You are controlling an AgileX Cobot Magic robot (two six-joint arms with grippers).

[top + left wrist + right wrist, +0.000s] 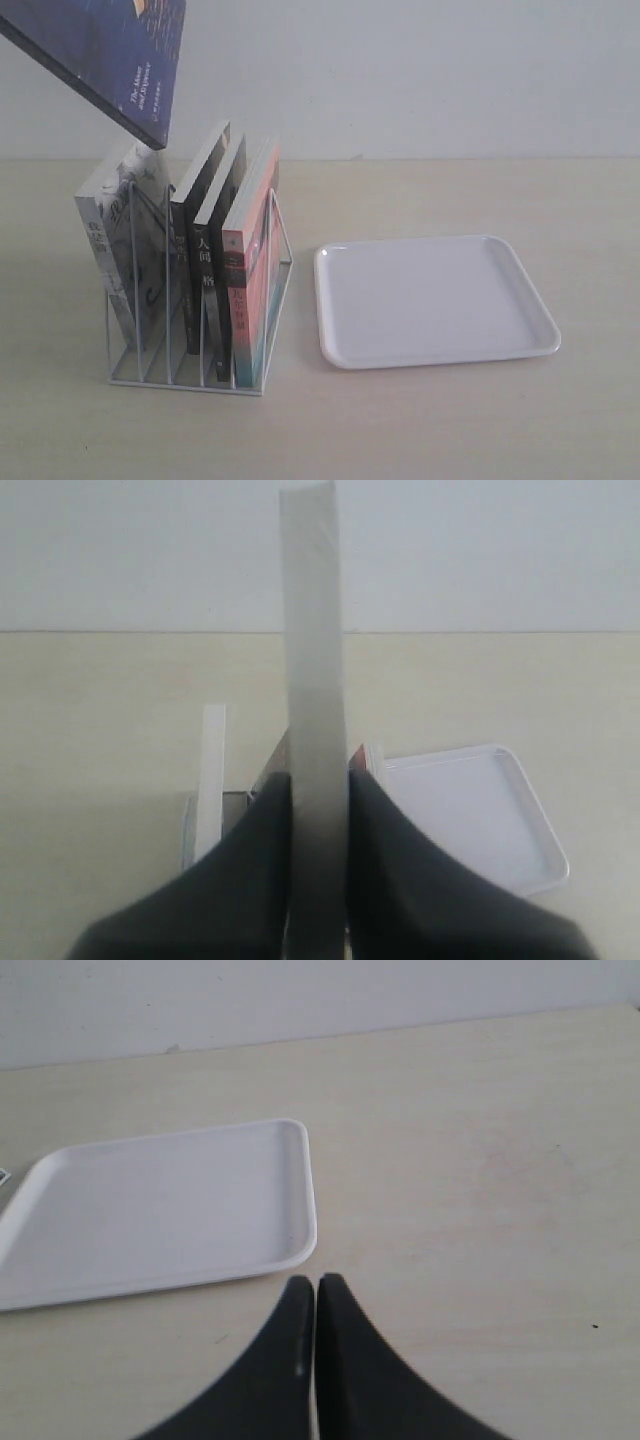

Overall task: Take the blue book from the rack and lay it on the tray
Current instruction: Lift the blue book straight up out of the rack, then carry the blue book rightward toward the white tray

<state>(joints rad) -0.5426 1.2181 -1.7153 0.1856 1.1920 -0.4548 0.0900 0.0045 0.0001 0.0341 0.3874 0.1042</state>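
The left jaws clamp the blue book (105, 55), tilted in the air above the rack (185, 387) and its four books (205, 262). The right jaws are together, empty, over the desk (480, 1190) near the tray (430, 300)

The exterior view faces rack (185, 385) and tray (435, 300) frontally, slightly above; the 2 wrist views overlook that tray.

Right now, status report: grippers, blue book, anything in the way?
Left gripper shut on deep blue paperback book, tilted above white wire rack. Right gripper shut, empty. Glossy white rectangular tray bare, path unobstructed.
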